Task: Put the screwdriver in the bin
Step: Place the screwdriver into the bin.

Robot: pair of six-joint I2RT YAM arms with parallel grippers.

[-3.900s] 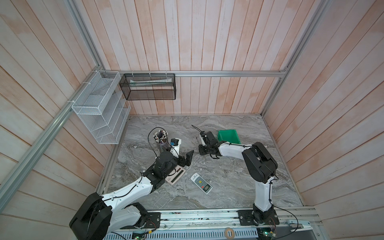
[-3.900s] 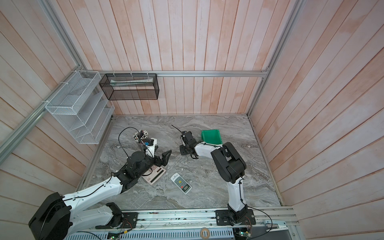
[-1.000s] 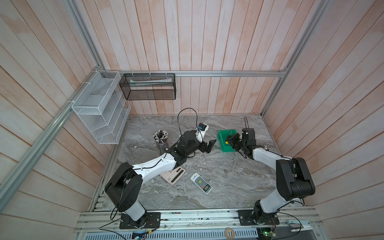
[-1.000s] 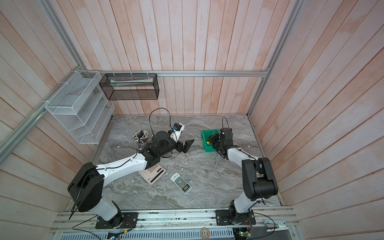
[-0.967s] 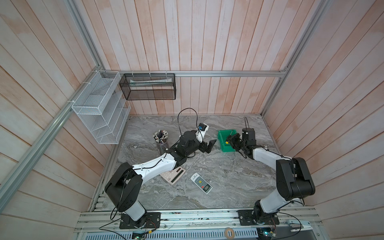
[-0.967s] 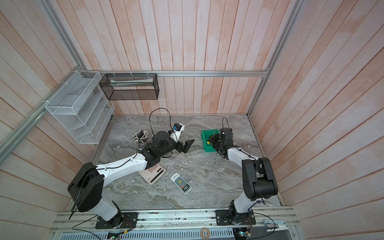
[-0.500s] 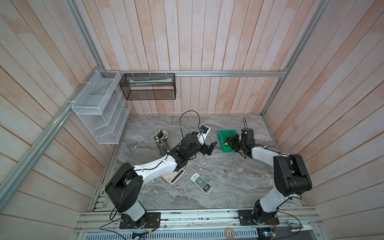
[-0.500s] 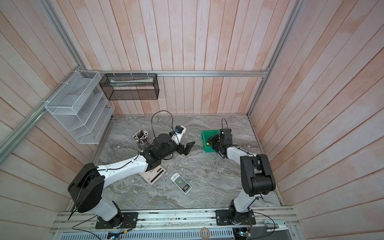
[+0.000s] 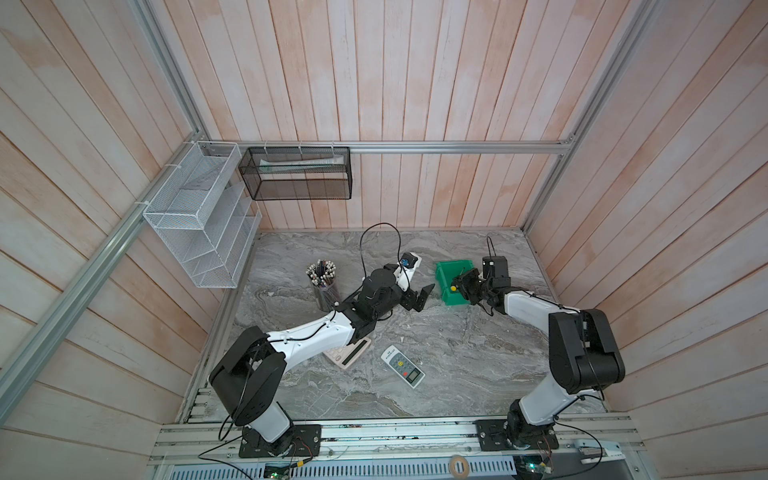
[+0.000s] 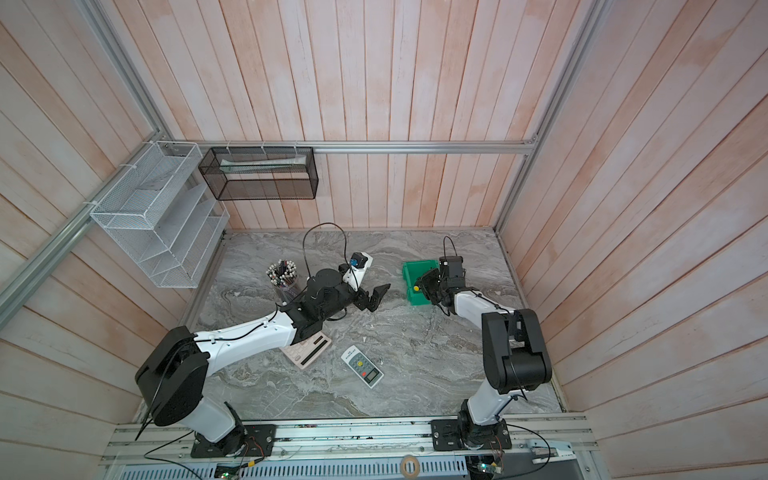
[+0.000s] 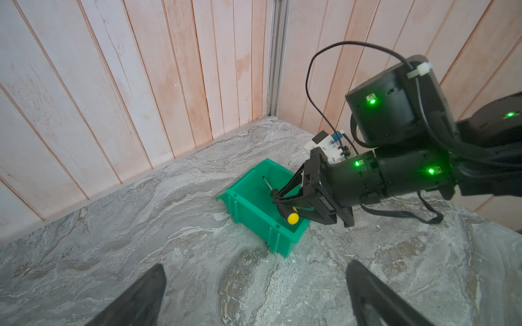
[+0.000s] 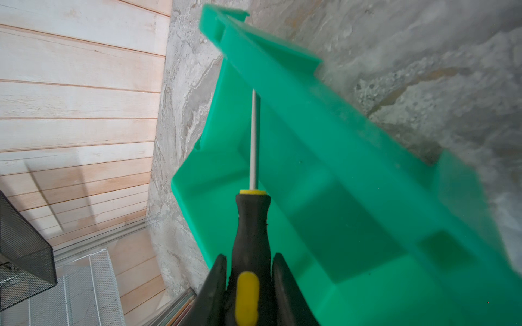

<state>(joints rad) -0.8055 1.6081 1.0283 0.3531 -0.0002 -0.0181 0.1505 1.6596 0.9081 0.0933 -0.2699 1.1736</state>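
The right gripper (image 12: 248,262) clamps the black handle of the screwdriver (image 12: 251,223), its thin shaft pointing into the green bin (image 9: 444,270), right of centre in a top view. The left gripper (image 9: 419,297), jaws apart, hovers just left of the bin.
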